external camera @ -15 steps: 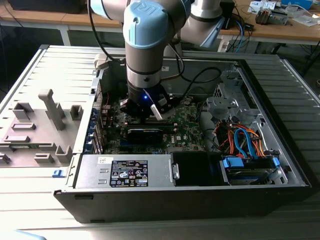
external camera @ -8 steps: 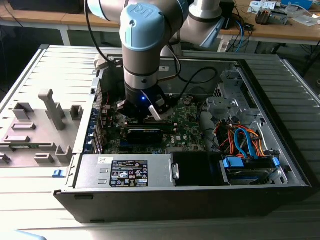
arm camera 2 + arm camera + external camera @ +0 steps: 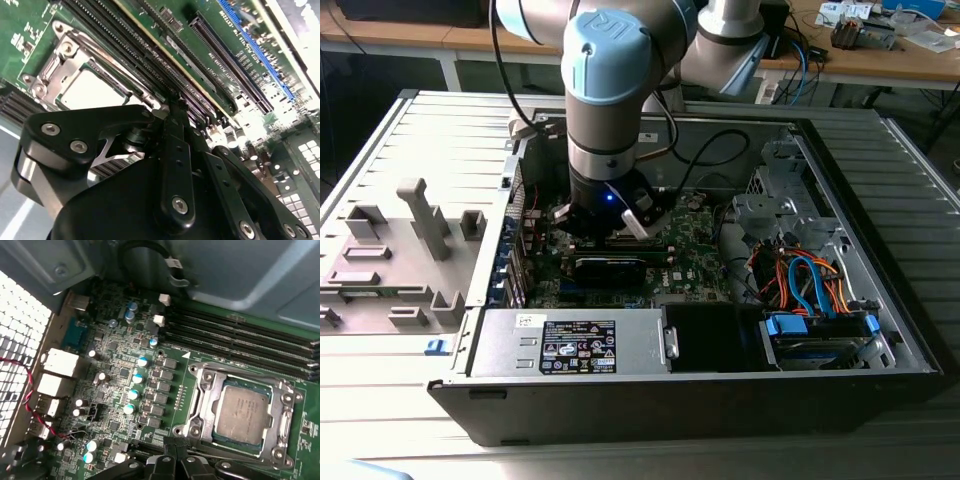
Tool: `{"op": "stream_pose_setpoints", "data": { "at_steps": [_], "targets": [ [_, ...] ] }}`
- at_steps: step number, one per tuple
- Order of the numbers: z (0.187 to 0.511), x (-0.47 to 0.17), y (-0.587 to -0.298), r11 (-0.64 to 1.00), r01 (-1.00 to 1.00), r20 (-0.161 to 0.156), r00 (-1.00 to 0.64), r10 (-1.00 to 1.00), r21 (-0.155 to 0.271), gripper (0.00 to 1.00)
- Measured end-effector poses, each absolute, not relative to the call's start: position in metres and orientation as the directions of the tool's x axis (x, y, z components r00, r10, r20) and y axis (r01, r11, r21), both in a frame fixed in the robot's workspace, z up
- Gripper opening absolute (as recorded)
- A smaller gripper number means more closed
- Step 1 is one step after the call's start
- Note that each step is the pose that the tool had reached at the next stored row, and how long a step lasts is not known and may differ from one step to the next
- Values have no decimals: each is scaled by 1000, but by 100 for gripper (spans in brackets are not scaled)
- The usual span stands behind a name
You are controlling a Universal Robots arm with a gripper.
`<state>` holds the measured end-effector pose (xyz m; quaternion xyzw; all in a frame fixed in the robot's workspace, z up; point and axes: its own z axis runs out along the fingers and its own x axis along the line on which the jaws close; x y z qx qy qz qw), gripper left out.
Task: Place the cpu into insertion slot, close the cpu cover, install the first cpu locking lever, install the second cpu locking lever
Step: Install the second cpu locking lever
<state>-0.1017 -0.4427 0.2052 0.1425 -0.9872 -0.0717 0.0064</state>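
Observation:
The cpu [image 3: 242, 412] lies in the insertion slot [image 3: 200, 427], its silver-grey top showing through the window of the cpu cover [image 3: 206, 397], which lies flat over it. In the second wrist view the cpu [image 3: 89, 90] and cover [image 3: 56, 67] sit just beyond my fingers. My gripper [image 3: 175, 447] is shut, tips together with nothing visible between them, right beside a corner of the socket. Its tip [image 3: 172, 102] hovers over the memory slots next to the socket. In the exterior view the gripper [image 3: 607, 225] reaches down into the open computer case over the motherboard.
Long black memory slots [image 3: 240, 340] run along one side of the socket. Capacitors [image 3: 135, 385] and rear ports [image 3: 57, 365] stand on another. A black card [image 3: 610, 268], power supply [image 3: 570, 345], drive cables [image 3: 810, 280] and case walls [image 3: 880, 250] crowd the arm.

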Motion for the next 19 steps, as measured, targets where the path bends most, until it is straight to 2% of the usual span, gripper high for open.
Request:
{"op": "stream_pose_setpoints", "data": {
  "at_steps": [12,14,19],
  "targets": [
    [205,-102,-439,925,-334,-22,-942,-336,183,11],
    [200,-102,-441,914,-337,-38,-940,-338,226,11],
    [201,-102,-445,914,-337,-38,-940,-338,227,11]
  ]
}}
